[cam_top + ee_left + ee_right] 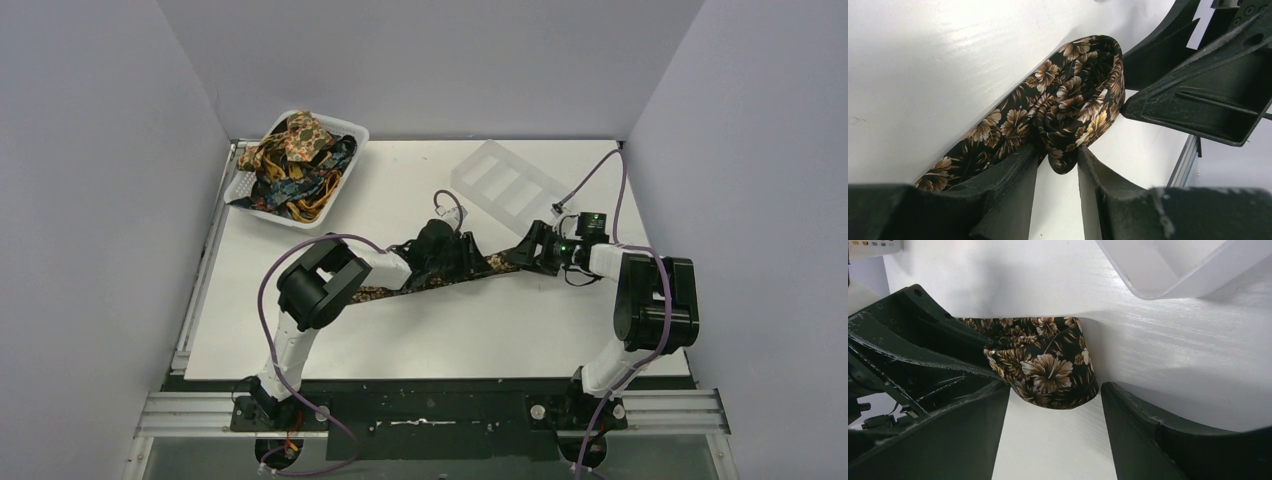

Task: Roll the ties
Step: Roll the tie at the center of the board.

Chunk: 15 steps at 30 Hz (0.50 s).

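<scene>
A dark brown tie [385,292] with a tan flower print lies aslant across the table's middle. Its right end is folded over into a loose roll [1073,100], also showing in the right wrist view as the roll [1048,367]. My left gripper [470,258] reaches in from the left, and its jaws [1058,150] are shut on a puckered fold of that roll. Facing it from the right, my right gripper [515,255] is open, its fingers [1055,390] wide apart on either side of the roll's end without touching it. The rest of the ties [295,150] are heaped in the basket.
The white plastic basket [350,135] stands at the back left of the table. A clear compartment tray [505,185] sits behind the right gripper, and its corner [1173,270] lies close beyond the roll. The table's front edge runs just before the arm bases.
</scene>
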Tool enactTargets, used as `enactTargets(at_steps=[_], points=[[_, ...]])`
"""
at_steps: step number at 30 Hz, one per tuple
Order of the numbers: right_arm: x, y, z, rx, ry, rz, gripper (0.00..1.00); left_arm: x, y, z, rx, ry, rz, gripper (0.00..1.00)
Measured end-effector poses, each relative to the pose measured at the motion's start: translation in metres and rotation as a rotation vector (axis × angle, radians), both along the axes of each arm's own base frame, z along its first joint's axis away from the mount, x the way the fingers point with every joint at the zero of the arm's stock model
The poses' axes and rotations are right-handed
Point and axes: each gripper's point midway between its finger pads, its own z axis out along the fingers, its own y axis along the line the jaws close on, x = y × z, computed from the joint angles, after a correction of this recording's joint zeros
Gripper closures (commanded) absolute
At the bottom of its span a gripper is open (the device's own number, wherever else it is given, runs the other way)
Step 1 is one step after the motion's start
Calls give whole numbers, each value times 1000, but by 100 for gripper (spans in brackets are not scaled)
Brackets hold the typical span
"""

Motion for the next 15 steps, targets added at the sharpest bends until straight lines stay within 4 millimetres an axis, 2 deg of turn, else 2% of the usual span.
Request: enactTargets(at_steps=[4,10,15], points=[[2,0,0,-3,-9,1,35,6,0,0,44,-21,0,66],[6,4,3,-4,-40,14,30,9,2,-2,83,-39,2,66],[8,7,2,-24,-52,16,27,8,3,1,103,-61,-8,58]])
